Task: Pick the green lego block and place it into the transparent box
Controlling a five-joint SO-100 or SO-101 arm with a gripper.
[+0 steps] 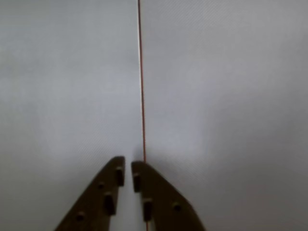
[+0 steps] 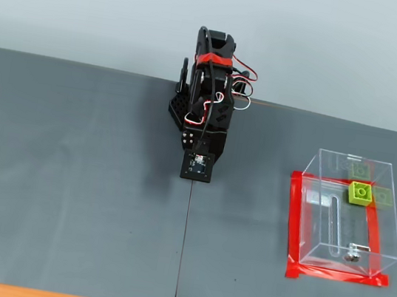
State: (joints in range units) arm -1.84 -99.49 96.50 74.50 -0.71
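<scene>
The green lego block [image 2: 361, 193] is seen already inside the transparent box [image 2: 362, 251], near its far wall, so placement looks done. Nothing is held by the gripper [image 1: 128, 169]; its jaws are nearly shut, folded above the grey mat [image 2: 67, 174].

Matt grey mat [image 2: 65, 188]; glossy clear-plastic transparent box [image 2: 387, 236].

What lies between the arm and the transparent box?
In the fixed view, only bare grey mat lies between the arm and the transparent box.
</scene>
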